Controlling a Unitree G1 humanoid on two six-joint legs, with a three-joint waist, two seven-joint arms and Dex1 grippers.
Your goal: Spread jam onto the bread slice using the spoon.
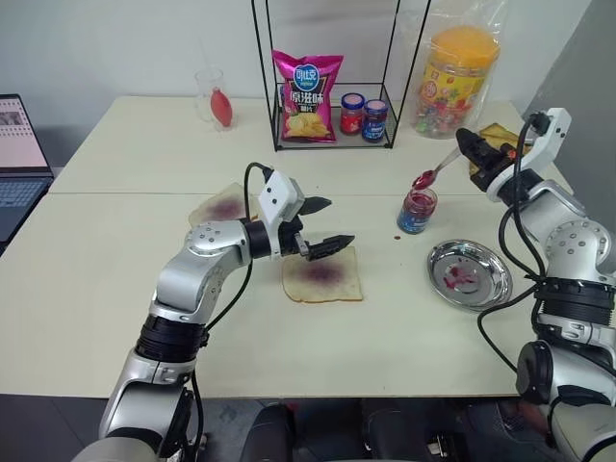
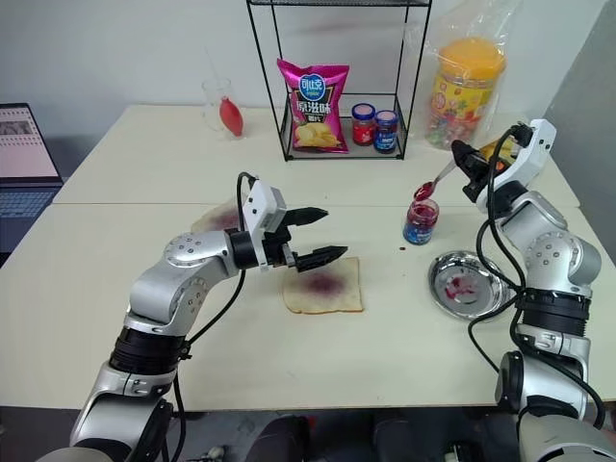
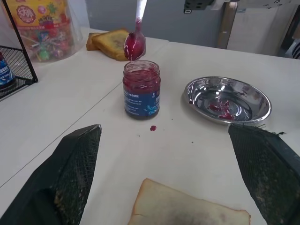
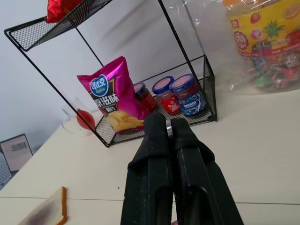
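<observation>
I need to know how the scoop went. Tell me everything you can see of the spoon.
The spoon is small, slim, shiny metal. The right gripper is shut on its handle, holding it tilted, bowl lowest. The bowl, loaded with glossy red jam, hangs just above the open jar, apparently clear of its rim. In the right wrist view a sliver of metal shows between the closed fingers.

Head stereo pair: high, looking forward and down over the whole table (image 1: pixel 96 289) to its far edge; both eyes share the same scene, slightly offset.

Left wrist camera: low, near the table, facing the open jam jar (image 3: pixel 141 89) and steel plate (image 3: pixel 228 99), both shared with the head views.

Right wrist camera: low, close, facing the wire rack (image 4: pixel 154 84) at the far edge.
</observation>
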